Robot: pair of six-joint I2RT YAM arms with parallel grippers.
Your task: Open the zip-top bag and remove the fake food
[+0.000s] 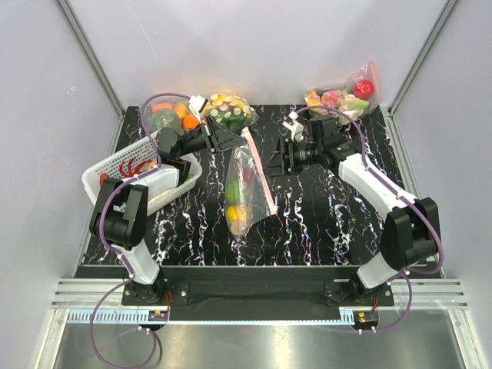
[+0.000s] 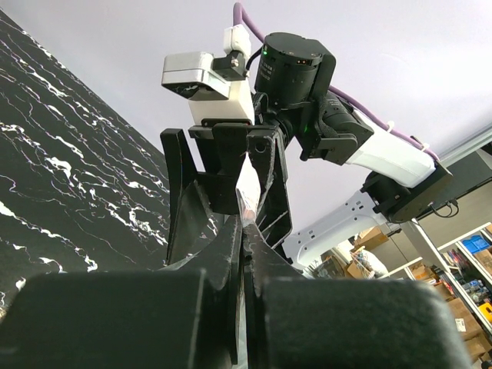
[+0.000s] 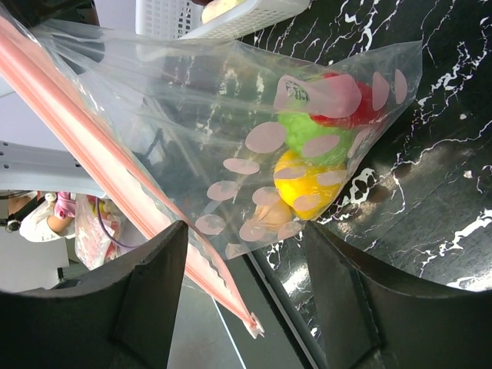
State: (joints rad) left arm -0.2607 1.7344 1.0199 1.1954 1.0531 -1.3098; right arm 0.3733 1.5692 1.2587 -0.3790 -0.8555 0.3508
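Note:
The zip-top bag [image 1: 247, 181] hangs tilted over the middle of the table, clear with white dots, its pinkish zip strip [image 1: 260, 173] running down the right side. My left gripper [image 1: 229, 137] is shut on its upper corner; in the left wrist view the jaws [image 2: 247, 231] pinch thin plastic [image 2: 248, 184]. Inside the bag [image 3: 231, 131] lies the fake food: a green fruit [image 3: 311, 134], a yellow fruit [image 3: 304, 184], a red piece [image 3: 346, 108] and a tan piece [image 3: 273, 217]. My right gripper [image 1: 280, 157] is open, just right of the strip [image 3: 115, 161], which lies just beyond its fingertips [image 3: 146, 296].
A white basket [image 1: 115, 173] with a red toy stands at the left. Two bulging bags [image 1: 224, 108] [image 1: 171, 115] sit at the back, and another with a red apple [image 1: 350, 96] at the back right. Grey walls close in three sides.

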